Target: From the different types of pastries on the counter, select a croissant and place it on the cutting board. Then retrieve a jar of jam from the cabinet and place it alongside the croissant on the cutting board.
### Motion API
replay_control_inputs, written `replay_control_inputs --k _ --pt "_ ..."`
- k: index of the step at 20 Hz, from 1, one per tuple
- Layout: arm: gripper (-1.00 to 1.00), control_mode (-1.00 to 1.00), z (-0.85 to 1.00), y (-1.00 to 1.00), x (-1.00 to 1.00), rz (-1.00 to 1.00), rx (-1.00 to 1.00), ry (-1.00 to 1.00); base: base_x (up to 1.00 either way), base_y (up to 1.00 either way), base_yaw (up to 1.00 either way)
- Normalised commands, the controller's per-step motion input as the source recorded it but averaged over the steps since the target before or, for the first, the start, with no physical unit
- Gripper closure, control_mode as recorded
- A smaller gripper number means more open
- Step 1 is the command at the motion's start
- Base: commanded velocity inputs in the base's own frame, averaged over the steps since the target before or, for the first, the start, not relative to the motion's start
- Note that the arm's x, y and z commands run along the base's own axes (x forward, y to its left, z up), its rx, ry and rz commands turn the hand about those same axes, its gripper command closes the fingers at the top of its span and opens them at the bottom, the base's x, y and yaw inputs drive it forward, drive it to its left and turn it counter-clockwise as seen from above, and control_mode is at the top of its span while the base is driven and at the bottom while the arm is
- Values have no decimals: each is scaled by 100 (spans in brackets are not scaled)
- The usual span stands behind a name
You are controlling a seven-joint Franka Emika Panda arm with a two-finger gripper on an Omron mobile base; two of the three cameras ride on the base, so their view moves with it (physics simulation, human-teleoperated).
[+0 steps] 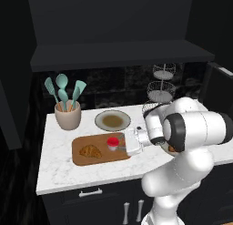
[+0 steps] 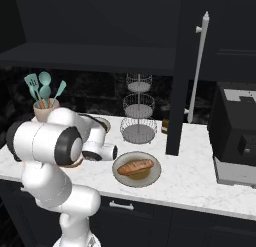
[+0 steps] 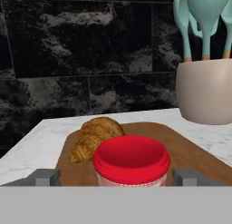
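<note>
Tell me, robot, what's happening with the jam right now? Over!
Jaws open, one each side of the jar of jam. Jar upright on the cutting board, beside the croissant. Nothing in the way.

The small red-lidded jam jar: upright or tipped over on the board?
Upright. The small red-lidded jam jar stands lid-up on the brown wooden cutting board, beside the golden croissant.

Behind my surface [image 1: 59, 169] runs a black marbled tile wall [image 3: 86, 60], under dim light. A three-tier wire stand [image 2: 138, 111] stands at the back edge, a dark appliance [image 2: 235, 136] at the right end.
</note>
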Motion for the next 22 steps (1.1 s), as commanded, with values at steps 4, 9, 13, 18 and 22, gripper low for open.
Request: replay_control_inputs --k 4,9,13,18,22 --pt "-100 -100 53 -14 -46 -11 7 -5 0 0 0" --pt "-100 -100 91 -1 -25 -20 1 0 0 0 0" --pt "-100 -100 99 0 -30 -20 0 0 0 0 0" --pt "-100 -100 58 0 -91 -29 0 1 0 0 0" --pt "-100 -100 7 5 -100 -37 0 25 0 0 0"
